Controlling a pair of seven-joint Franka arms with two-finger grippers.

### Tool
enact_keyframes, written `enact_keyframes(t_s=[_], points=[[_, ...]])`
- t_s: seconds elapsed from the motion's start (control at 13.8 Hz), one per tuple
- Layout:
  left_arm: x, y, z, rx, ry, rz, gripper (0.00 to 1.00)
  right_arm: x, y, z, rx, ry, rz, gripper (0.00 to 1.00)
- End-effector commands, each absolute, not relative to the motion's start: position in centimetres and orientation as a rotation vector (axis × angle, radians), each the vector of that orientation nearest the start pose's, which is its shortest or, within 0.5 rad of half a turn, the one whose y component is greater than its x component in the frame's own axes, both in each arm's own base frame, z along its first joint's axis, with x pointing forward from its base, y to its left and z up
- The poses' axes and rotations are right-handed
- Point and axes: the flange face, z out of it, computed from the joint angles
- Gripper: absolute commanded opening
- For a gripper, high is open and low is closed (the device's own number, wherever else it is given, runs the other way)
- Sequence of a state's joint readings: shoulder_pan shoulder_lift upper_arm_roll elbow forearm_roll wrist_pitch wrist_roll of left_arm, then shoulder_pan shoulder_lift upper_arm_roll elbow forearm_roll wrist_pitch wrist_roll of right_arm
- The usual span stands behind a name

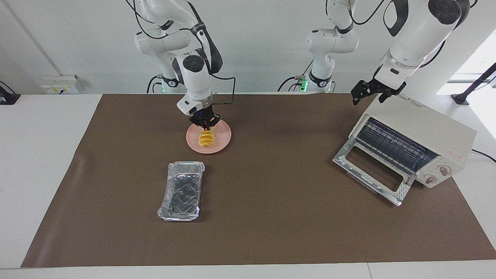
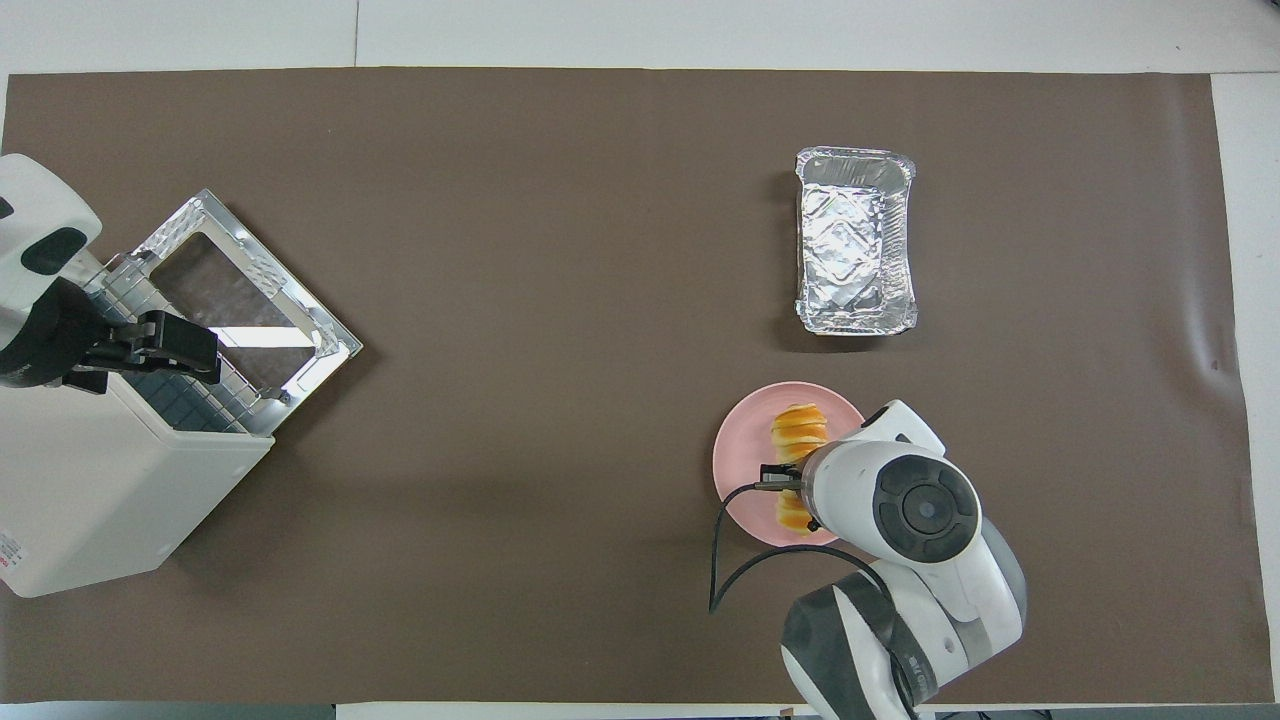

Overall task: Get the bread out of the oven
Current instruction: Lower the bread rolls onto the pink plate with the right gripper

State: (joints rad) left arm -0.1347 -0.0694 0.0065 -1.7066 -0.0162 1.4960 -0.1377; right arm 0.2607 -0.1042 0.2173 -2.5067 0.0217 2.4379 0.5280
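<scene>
Right now my right gripper (image 1: 206, 124) points straight down over the pink plate (image 1: 223, 140), fingers clamped on the middle of the bread (image 1: 206, 138), which hangs level from them with its underside at or just above the plate; I cannot tell whether it touches. My right arm comes from its base at the table's edge, bends at a raised elbow and drops its white forearm nearly vertical, a black cable looping beside the wrist. From overhead that wrist covers the middle of the bread (image 2: 797, 432), so only its two ends show over the plate (image 2: 742, 455). The bread is a small yellow-orange loaf, ridged crosswise like a row of slices. The plate is round, smooth and shallow. Farther from me than the plate lies a rectangular foil tray (image 1: 170, 211), crinkled and shiny, with a rolled rim and nothing in it. My left gripper (image 1: 368, 92) hangs with its fingers spread wide, holding nothing, over the top edge of the oven (image 1: 426, 126) above the door opening, the arm waiting there. The oven is a boxy cream-white toaster oven at the left arm's end of the table, its glass door (image 1: 372, 170) dropped flat open in a bright metal frame, a wire rack (image 1: 391, 145) inside and two knobs (image 1: 438, 174) beside the opening. A brown mat (image 1: 271, 217) covers the table.
</scene>
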Motion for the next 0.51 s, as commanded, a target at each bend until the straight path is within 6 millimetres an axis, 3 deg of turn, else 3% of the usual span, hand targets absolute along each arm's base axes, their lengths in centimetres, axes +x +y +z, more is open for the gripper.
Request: enact_keyframes(t_s=[0.0, 0.07, 0.15, 0.44], points=[[51.38, -6.37, 59.6, -3.143, -0.022, 0.208, 1.0, 41.21, 21.13, 32.2, -3.104, 0.145, -0.077, 0.0], [51.38, -6.37, 59.6, -3.143, -0.022, 0.208, 1.0, 41.24, 21.15, 32.25, -3.104, 0.145, -0.076, 0.32], [51.37, -6.45, 59.6, -3.143, -0.019, 0.208, 1.0, 41.3, 21.1, 32.3, -3.103, 0.15, -0.076, 0.99], [51.38, -6.37, 59.6, -3.143, -0.022, 0.208, 1.0, 42.1, 21.49, 33.07, -3.104, 0.148, -0.064, 1.0]])
